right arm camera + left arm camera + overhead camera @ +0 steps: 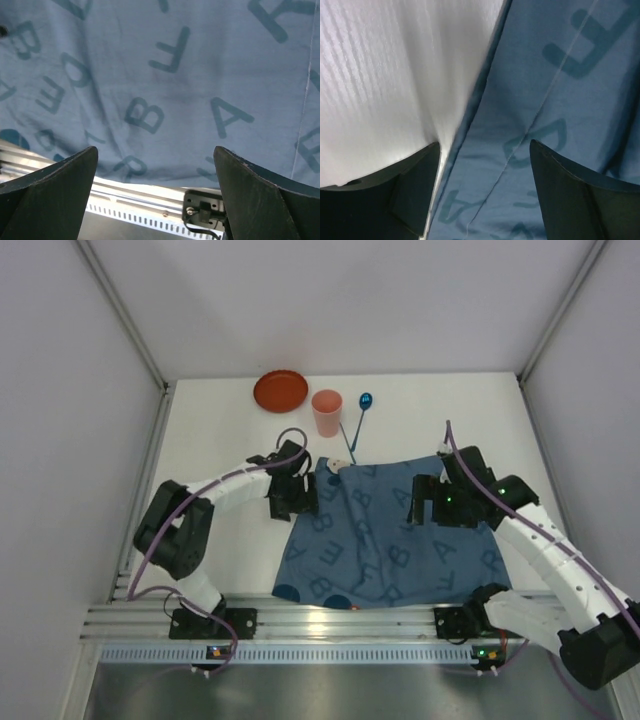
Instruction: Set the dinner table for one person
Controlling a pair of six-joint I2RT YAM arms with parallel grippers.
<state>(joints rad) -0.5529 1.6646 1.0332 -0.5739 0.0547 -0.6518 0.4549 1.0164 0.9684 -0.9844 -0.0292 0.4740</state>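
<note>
A dark blue letter-printed cloth mat [385, 535] lies rumpled on the white dinner table [220, 430], its near edge over the aluminium rail [330, 620]. An orange plate [280, 391], a pink cup [327, 412] and a blue spoon [359, 418] stand at the back. My left gripper [292, 495] is open, low over the mat's left edge [470, 125]. My right gripper [440, 502] is open above the mat's right part [165, 90]. Neither holds anything.
White walls with metal corner posts enclose the table on three sides. The right arm's base mount [202, 210] shows past the mat's near edge. A small pale object [340, 464] lies at the mat's far left corner.
</note>
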